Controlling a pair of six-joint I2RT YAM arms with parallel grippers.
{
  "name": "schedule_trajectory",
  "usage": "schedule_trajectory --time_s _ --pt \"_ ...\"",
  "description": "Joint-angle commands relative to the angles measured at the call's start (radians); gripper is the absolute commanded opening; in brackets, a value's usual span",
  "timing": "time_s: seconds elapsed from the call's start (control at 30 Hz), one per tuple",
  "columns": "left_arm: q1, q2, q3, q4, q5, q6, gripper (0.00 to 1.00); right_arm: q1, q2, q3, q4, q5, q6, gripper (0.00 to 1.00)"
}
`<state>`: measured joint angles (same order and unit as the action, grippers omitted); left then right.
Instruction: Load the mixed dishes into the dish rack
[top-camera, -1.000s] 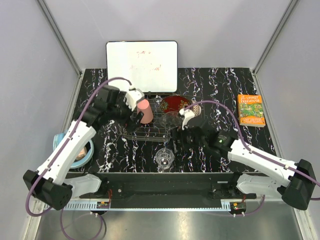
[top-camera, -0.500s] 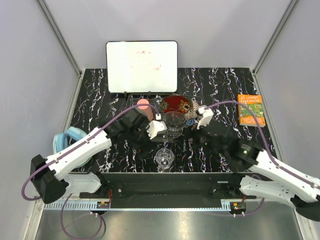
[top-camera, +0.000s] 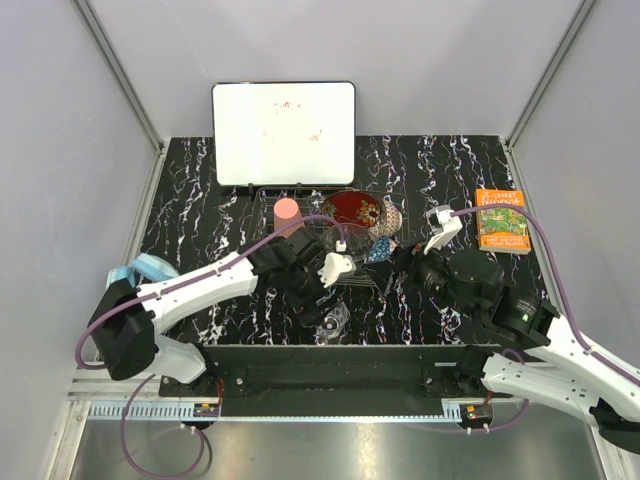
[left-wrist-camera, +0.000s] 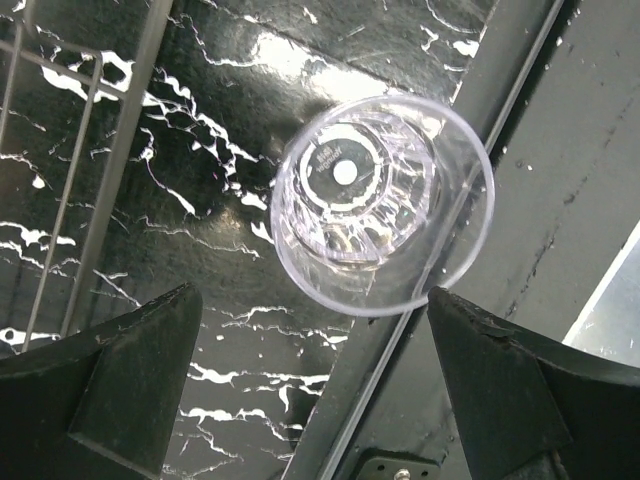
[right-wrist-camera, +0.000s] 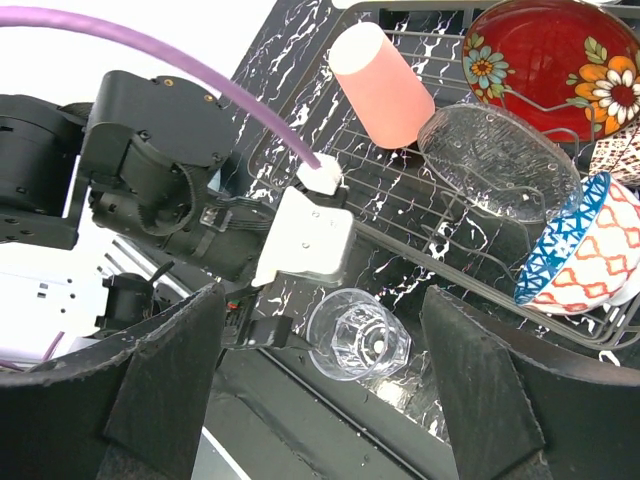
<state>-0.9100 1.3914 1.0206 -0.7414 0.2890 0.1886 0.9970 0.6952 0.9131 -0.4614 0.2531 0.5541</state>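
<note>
The wire dish rack (top-camera: 300, 262) holds the pink cup (top-camera: 287, 210), the red patterned bowl (top-camera: 352, 208), the clear glass plate (top-camera: 350, 240), the blue mosaic bowl (top-camera: 380, 248) and the beige netted bowl (top-camera: 392, 218). The clear tumbler (top-camera: 333, 318) stands upright near the table's front edge. My left gripper (top-camera: 320, 303) is open and empty just above it. In the left wrist view the tumbler (left-wrist-camera: 385, 200) lies just beyond my open left gripper (left-wrist-camera: 315, 385). My right gripper (top-camera: 405, 268) is open and empty, right of the rack; its view shows the tumbler (right-wrist-camera: 358, 348), cup (right-wrist-camera: 385, 85) and plate (right-wrist-camera: 500, 160).
A white whiteboard (top-camera: 284, 132) leans at the back behind the rack. An orange book (top-camera: 501, 220) lies at the right. Light blue headphones (top-camera: 140, 272) lie at the left edge. A black rail (left-wrist-camera: 470, 300) runs along the table's front edge beside the tumbler.
My left gripper moved away from the pink cup, which stays in the rack, and swung down over the tumbler. My right arm drew back to the right.
</note>
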Motion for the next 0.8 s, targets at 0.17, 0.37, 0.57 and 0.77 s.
schedule_trajectory --time_s 0.17,0.37,0.57,0.77 --pt "-0.004 0.060 0.038 0.074 0.024 -0.024 0.99 0.005 -0.011 -0.013 0.015 -0.005 0.036 0.85" --pt "-0.004 0.092 0.029 0.076 0.070 -0.035 0.54 0.005 -0.039 -0.025 0.012 -0.005 0.037 0.83" --pt "-0.004 0.092 0.032 0.063 0.088 -0.029 0.19 0.005 -0.033 -0.037 0.013 -0.008 0.040 0.82" --pt "-0.003 0.060 0.101 -0.010 0.145 0.015 0.00 0.005 -0.011 -0.040 0.020 -0.015 0.038 0.85"
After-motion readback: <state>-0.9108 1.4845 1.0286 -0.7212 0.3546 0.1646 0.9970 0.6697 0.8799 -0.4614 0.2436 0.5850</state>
